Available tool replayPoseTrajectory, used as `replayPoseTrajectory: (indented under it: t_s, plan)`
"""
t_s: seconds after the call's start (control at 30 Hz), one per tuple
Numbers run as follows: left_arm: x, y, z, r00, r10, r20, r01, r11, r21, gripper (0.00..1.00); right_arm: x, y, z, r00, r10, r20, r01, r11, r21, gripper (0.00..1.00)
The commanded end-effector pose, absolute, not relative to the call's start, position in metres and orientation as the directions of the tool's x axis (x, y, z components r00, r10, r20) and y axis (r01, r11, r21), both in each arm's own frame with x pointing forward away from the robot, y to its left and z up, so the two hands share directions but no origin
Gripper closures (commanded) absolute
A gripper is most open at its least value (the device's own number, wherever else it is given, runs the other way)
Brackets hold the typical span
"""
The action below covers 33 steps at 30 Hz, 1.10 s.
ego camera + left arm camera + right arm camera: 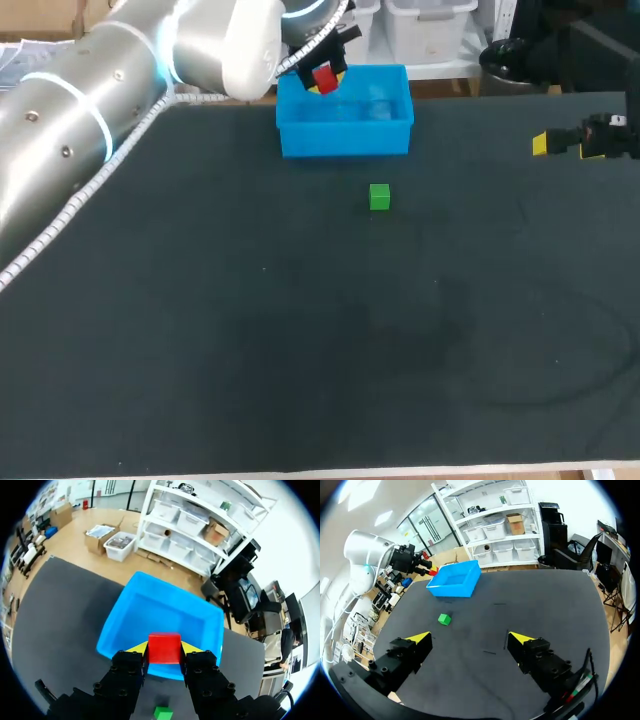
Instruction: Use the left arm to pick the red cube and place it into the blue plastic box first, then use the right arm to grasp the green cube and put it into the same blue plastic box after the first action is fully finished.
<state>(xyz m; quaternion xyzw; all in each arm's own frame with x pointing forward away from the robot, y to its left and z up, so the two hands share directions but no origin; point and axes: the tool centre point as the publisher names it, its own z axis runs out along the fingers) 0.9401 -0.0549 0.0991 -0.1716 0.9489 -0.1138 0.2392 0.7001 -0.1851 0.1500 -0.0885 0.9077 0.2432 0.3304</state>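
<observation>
My left gripper [164,648] is shut on the red cube [163,648] and holds it in the air over the near edge of the blue plastic box [160,617]. From above, the red cube [325,78] hangs at the left end of the blue box [345,125], with the left gripper [327,79] around it. The green cube [379,196] rests on the dark table a little in front of the box. My right gripper [563,143] stays at the right table edge, open and empty, with the green cube [444,619] far ahead of it and the right gripper [470,641] spread wide.
The dark table [300,330] stretches wide in front of the green cube. The left arm [110,90] comes in over the back left corner. The green cube [163,713] shows under the left fingers.
</observation>
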Motion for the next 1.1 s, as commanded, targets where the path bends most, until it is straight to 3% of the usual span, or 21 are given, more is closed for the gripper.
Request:
replayPoseTrajectory:
  t_s: [0.03, 0.37, 0.4, 0.43, 0.47, 0.5, 1.1]
  plan:
    - [0.958, -0.06, 0.09, -0.834, -0.38, -0.4, -0.279, 0.916, -0.288, 1.0, 0.7, -0.185, 0.15, -0.766, 0.0, -0.643, -0.321, 0.866, 0.383, 0.0]
    - [0.966, -0.062, 0.079, -0.838, -0.374, -0.397, -0.286, 0.921, -0.264, 1.0, 0.7, -0.185, 0.15, -0.766, 0.0, -0.643, -0.321, 0.866, 0.383, 0.0]
    - [0.966, -0.063, 0.079, -0.839, -0.373, -0.397, -0.284, 0.922, -0.264, 0.92, 0.7, -0.185, 0.15, -0.766, 0.0, -0.643, -0.321, 0.866, 0.383, 0.0]
    - [0.966, -0.063, 0.079, -0.839, -0.372, -0.397, -0.284, 0.922, -0.264, 0.71, 0.7, -0.185, 0.15, -0.766, 0.0, -0.643, -0.321, 0.866, 0.383, 0.0]
    - [0.966, -0.064, 0.079, -0.84, -0.37, -0.397, -0.283, 0.923, -0.262, 0.25, 0.7, -0.185, 0.15, -0.766, 0.0, -0.643, -0.321, 0.866, 0.383, 0.0]
    - [0.966, -0.064, 0.079, -0.841, -0.369, -0.395, -0.282, 0.923, -0.262, 0.0, 0.7, -0.185, 0.15, -0.766, 0.0, -0.643, -0.321, 0.866, 0.383, 0.0]
    - [0.949, -0.058, 0.086, -0.847, -0.286, -0.448, -0.2, 0.952, -0.23, 0.0, 0.7, -0.185, 0.15, -0.766, 0.0, -0.643, -0.321, 0.866, 0.383, 0.0]
